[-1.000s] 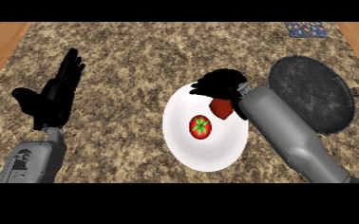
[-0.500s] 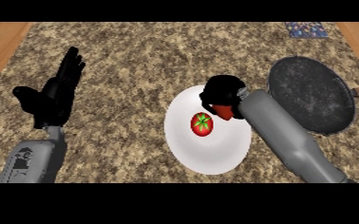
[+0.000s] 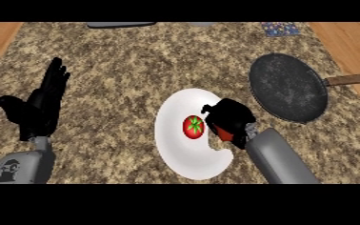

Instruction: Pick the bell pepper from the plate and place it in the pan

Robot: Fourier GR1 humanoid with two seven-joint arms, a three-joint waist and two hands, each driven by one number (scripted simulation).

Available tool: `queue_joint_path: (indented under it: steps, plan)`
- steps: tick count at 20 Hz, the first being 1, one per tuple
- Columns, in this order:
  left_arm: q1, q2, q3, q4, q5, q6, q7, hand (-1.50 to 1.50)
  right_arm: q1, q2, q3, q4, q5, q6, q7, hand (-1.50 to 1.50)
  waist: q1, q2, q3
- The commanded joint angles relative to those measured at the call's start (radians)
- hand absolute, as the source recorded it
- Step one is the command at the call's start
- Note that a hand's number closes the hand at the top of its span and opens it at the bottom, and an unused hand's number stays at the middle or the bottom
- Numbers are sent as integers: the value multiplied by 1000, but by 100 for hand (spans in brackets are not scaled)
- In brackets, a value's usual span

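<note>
Bell pepper (image 3: 193, 127) is held above the white plate (image 3: 175, 159), grasped as far as I see; my right hand (image 3: 228, 119) hovers with fingers curled on it, left hand (image 3: 42, 105) rests open at left, pan (image 3: 287, 86) waits, so placing remains.
</note>
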Motion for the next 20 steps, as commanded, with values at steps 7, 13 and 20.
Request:
queue_joint_path:
  steps: [7, 13, 20]
  plan:
    - [34, 12, 18, -11, 9, -11, -16, 0, 411, 73, -7, -623, -27, -174, 220, 150, -30, 15, 8]
    - [19, -6, -8, -34, 2, -12, -8, 0, 664, 76, 4, -1062, -83, -131, 316, 150, 26, 37, 9]
    - [-21, -30, -34, -24, 9, -37, -6, 0, 710, 140, -210, -1215, -324, -108, 335, 150, 81, 54, 11]
